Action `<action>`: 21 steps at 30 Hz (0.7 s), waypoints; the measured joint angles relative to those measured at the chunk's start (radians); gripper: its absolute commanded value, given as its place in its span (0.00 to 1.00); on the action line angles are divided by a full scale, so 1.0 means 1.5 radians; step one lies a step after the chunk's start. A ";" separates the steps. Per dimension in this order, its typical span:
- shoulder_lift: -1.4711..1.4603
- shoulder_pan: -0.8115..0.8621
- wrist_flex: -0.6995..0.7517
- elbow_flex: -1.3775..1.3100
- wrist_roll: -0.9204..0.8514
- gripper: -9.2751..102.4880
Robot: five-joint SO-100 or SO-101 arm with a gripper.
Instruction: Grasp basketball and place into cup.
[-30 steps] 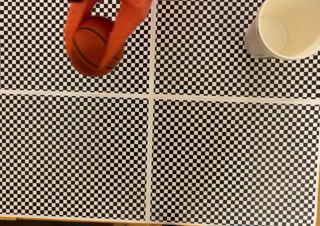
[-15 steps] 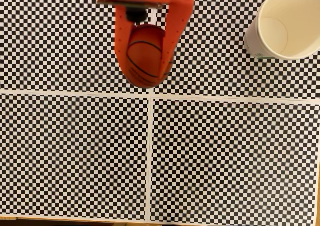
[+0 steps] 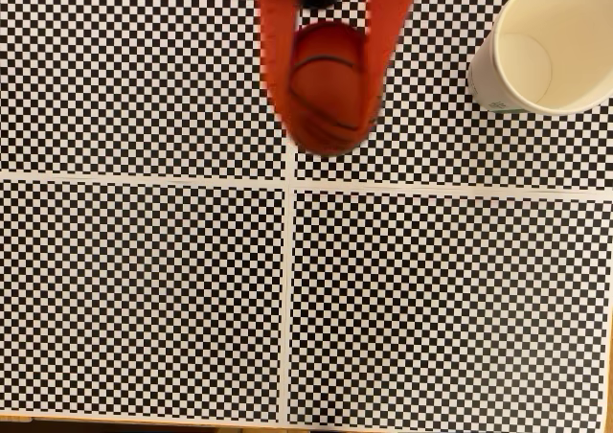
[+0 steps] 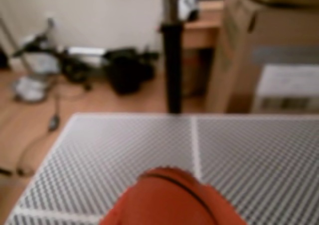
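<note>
In the fixed view the dark-orange basketball with black seams hangs above the checkered table, held between the two bright orange fingers of my gripper, which reaches down from the top edge and is shut on it. The cream-white cup stands upright at the top right, mouth open, well to the right of the ball. The wrist view is blurred; the basketball bulges at its bottom edge over the table.
The checkered table surface has white seams crossing near its middle. Beyond the table's far edge in the wrist view are a black pole, cardboard boxes and cables on a wooden floor.
My gripper with the ball has moved steadily to the right across the top of the fixed view, nearer the cup. The cup has not moved.
</note>
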 measured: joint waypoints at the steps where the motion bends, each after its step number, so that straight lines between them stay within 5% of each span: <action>1: -0.005 -0.007 0.005 -0.012 -0.003 0.08; 21: -0.058 -0.245 0.120 -0.137 0.044 0.08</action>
